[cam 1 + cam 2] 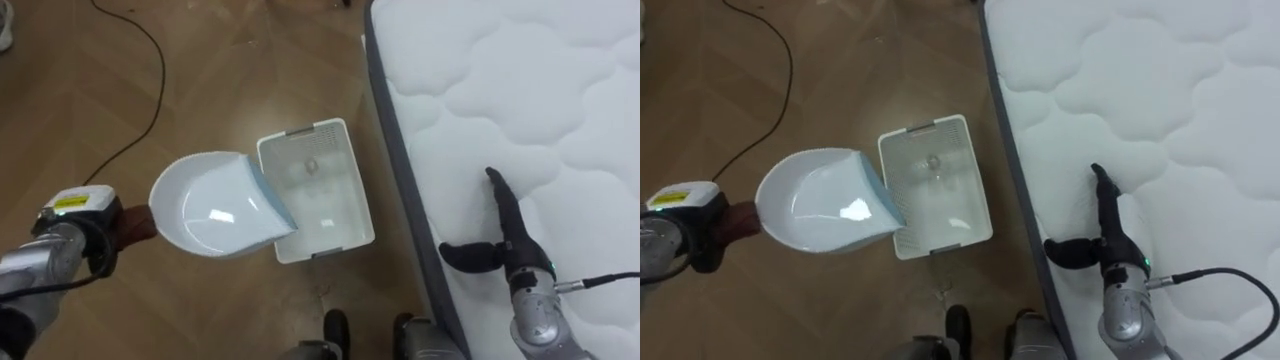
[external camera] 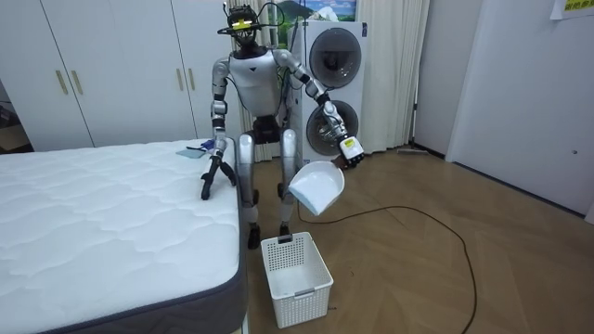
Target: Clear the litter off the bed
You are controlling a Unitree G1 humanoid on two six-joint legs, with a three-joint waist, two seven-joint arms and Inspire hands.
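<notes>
Wooden floor (image 1: 240,70) lies to the left of the mattress (image 1: 540,90), and on it, just beside the bed's edge, stands a white basket (image 1: 362,205). The robot stands at that edge, by the mattress corner. Its left hand (image 1: 103,240) is curled round the brown handle (image 1: 140,226) of a white dustpan (image 1: 215,205), holding the pan in the air over the basket's left rim. In the room view the pan is well clear of the basket, not resting on it. That placing reads as an emptying pose: whatever was gathered off the bed should slide into the basket rather than onto the floor. The pan's long axis runs left to right, with the handle at the left and the open lip pointing right toward the basket and tipped downward. A small pale lump (image 1: 312,165) lies on the basket's bottom; what it is cannot be told. The right hand (image 1: 508,235) rests on the mattress near its left edge, fingers straight and pointing far, thumb spread left, holding nothing — probably a steadying prop while the other arm tips.
</notes>
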